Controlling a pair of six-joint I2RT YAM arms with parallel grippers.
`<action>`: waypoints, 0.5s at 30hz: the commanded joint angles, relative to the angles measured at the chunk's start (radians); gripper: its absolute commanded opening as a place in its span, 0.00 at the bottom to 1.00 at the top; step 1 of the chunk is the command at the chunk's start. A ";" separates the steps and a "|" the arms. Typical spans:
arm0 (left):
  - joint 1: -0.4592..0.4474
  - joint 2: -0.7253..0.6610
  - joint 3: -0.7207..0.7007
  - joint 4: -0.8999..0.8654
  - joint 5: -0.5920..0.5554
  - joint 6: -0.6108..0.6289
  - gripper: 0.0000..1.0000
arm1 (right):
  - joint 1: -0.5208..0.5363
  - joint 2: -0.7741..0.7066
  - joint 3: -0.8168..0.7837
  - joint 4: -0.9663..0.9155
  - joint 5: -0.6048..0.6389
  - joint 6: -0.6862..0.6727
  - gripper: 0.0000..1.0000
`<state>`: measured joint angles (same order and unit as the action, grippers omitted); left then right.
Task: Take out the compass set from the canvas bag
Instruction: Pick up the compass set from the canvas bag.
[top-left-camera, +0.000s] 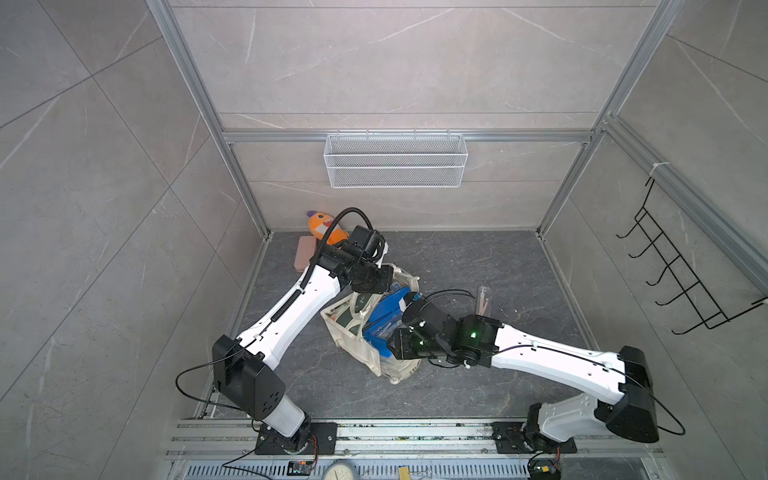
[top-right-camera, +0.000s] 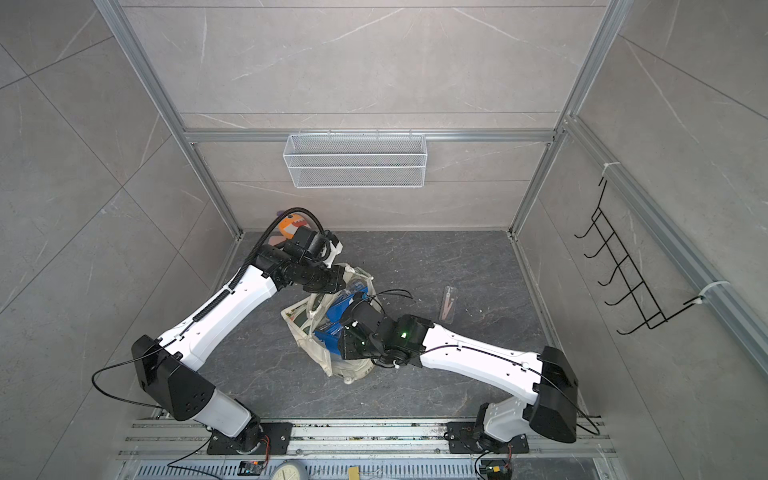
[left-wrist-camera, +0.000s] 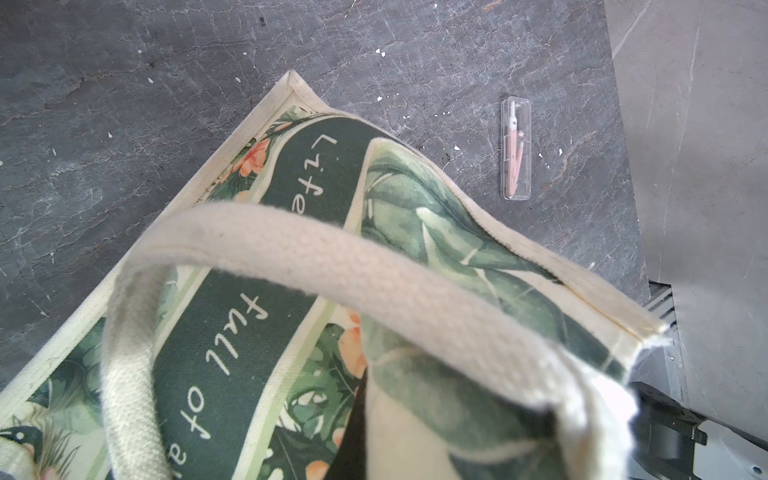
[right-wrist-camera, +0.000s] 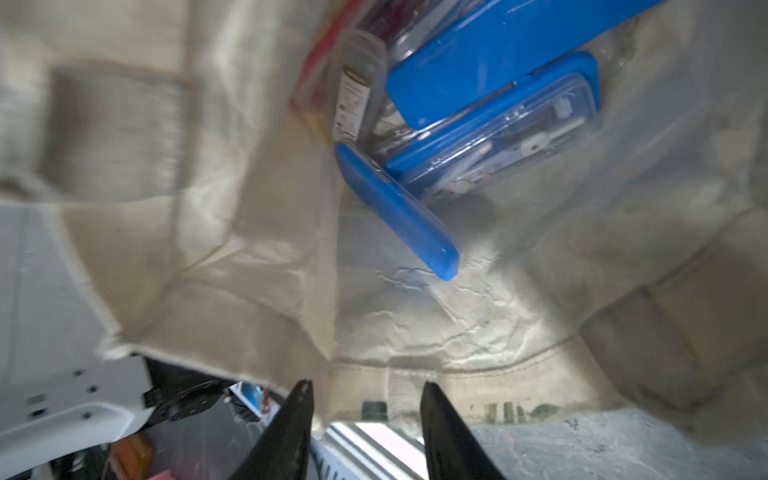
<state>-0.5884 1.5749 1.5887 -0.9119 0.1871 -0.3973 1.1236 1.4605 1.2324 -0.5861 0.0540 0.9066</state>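
Note:
The cream canvas bag (top-left-camera: 353, 336) (top-right-camera: 316, 353) stands mouth-up mid-floor, its green printed side (left-wrist-camera: 291, 174) facing the left wrist camera. Inside lean blue-lidded clear cases of compass sets (top-left-camera: 386, 316) (right-wrist-camera: 498, 137), several overlapping, beside a clear tube. My left gripper (top-left-camera: 376, 286) is at the bag's far rim, shut on the cloth; its jaws are hidden by fabric in the left wrist view. At the near rim my right gripper (right-wrist-camera: 368, 384) (top-left-camera: 392, 347) has its fingers apart with nothing between them, tips just at the cloth edge.
A slim clear case with a pink compass (top-left-camera: 484, 301) (left-wrist-camera: 515, 149) lies on the floor right of the bag. An orange plush toy (top-left-camera: 326, 228) and a pink flat pad (top-left-camera: 305, 253) sit at the back left corner. A white mesh basket (top-left-camera: 395, 160) hangs on the back wall.

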 joint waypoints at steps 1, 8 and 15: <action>0.004 -0.036 0.009 -0.008 0.010 -0.016 0.00 | -0.012 0.025 -0.010 0.020 0.043 -0.002 0.49; 0.004 -0.035 0.012 -0.008 0.010 -0.014 0.00 | -0.095 0.111 -0.037 0.087 -0.076 -0.072 0.52; 0.004 -0.032 0.020 -0.011 0.010 -0.016 0.00 | -0.130 0.222 0.009 0.081 -0.143 -0.204 0.58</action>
<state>-0.5884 1.5749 1.5887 -0.9119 0.1867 -0.3973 1.0069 1.6470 1.2102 -0.5144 -0.0425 0.7818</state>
